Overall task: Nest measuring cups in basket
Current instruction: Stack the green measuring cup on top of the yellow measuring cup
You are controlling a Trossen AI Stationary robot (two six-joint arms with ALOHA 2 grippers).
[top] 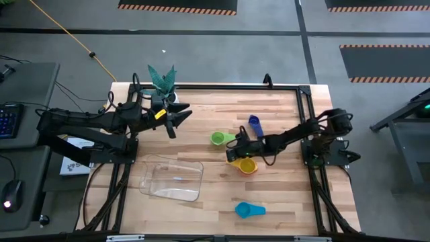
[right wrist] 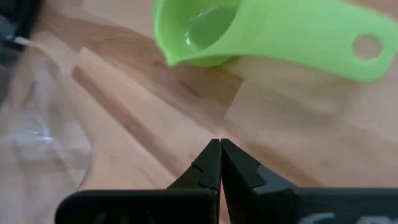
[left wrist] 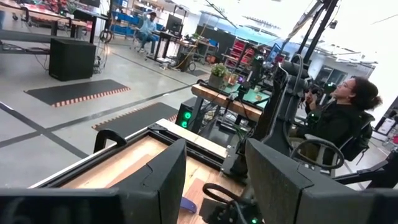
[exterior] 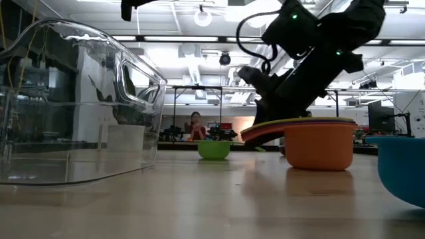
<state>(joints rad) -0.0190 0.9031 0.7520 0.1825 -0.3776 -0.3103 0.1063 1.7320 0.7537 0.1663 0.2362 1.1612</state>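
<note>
Your right gripper [right wrist: 219,144] hovers pinched together and empty, green measuring cup [right wrist: 205,31] just ahead on the counter [right wrist: 155,124]; spread it before descending onto the handle; basket [top: 172,179] lies to the left.

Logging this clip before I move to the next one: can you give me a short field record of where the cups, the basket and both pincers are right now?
basket: clear basket on the table's left half, no cup inside
green cup: green cup near the table's middle, apart from the others
orange cup: orange cup with other cups nested in it, by the right pincer
dark blue cup: dark blue cup beyond the right arm
light blue cup: light blue cup alone at the near edge
right pincer: right pincer shut, empty, low over the wood near the green cup
left pincer: left pincer open, raised near the plant
</note>
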